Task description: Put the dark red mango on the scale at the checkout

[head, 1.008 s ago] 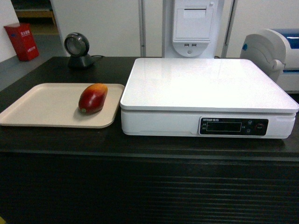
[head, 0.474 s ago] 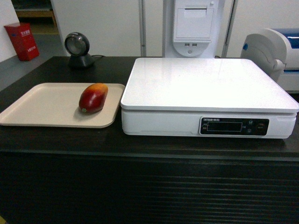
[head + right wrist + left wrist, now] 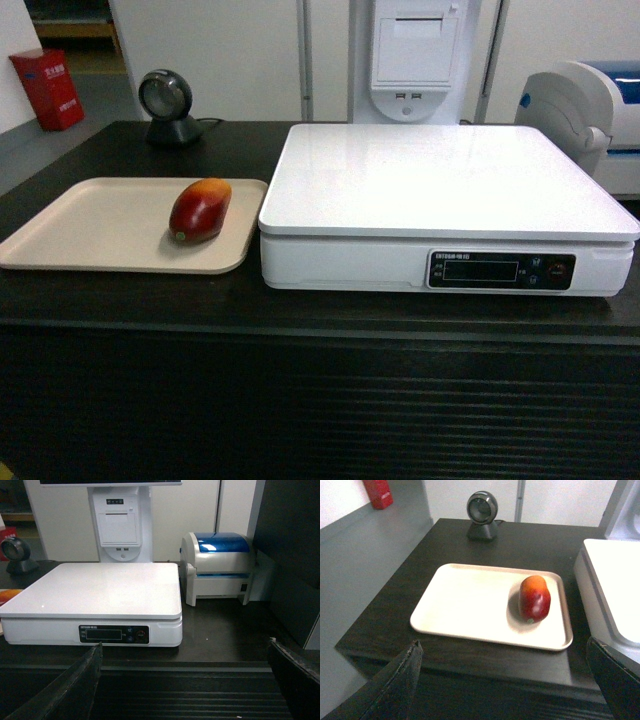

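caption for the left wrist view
Dark red mango lying on a beige tray beside the white scale.

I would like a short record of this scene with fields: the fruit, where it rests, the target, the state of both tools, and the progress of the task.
fruit: glossy dark red mango with an orange end, lying on its side
rests on: flat beige tray, left of the scale
target: large white boxy scale, top plate bare
counter: long black checkout
left tool: open, above the counter's near edge, holding nothing
right tool: open, facing the scale, holding nothing
progress: mango not yet grasped
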{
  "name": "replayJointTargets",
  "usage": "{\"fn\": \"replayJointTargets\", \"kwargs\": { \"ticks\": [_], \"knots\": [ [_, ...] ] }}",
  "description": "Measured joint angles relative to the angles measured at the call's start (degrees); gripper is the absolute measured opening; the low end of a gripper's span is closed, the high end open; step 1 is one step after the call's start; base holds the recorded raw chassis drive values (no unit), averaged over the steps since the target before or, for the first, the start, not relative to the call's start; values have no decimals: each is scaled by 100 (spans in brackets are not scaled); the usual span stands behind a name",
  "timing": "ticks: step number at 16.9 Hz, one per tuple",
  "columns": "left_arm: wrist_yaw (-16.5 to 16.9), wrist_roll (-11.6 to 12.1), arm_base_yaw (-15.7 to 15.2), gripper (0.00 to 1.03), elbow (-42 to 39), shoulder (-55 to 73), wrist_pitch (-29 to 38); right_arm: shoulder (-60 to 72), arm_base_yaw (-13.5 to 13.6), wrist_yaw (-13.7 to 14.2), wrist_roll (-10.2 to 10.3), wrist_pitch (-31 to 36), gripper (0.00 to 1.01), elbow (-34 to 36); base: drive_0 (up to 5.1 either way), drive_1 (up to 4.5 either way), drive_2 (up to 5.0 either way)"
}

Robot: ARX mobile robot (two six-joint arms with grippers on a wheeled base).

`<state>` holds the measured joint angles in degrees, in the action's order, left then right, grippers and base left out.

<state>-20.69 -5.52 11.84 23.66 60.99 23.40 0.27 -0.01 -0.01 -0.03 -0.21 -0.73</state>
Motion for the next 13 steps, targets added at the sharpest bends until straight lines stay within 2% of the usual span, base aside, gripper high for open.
{"fn": "replayJointTargets", "kwargs": {
  "ticks": [3,5,6,9,13],
  "knots": [
    [1488,197,-925,98,1250,1858,358,0,0,0,0,0,98,0,0,0,0],
    [2365,247,-1241,98,2275,3084,33,0,0,0,0,0,98,0,0,0,0],
    [2621,249,-1296,98,2761,3611,-94,0,0,0,0,0,98,0,0,0,0],
    [2964,350,-1344,98,4138,5001,-595,0,0,0,0,0,98,0,0,0,0],
    [3036,623,-1185,98,5228,6000,-1016,0,0,0,0,2,98,0,0,0,0]
  ]
}}
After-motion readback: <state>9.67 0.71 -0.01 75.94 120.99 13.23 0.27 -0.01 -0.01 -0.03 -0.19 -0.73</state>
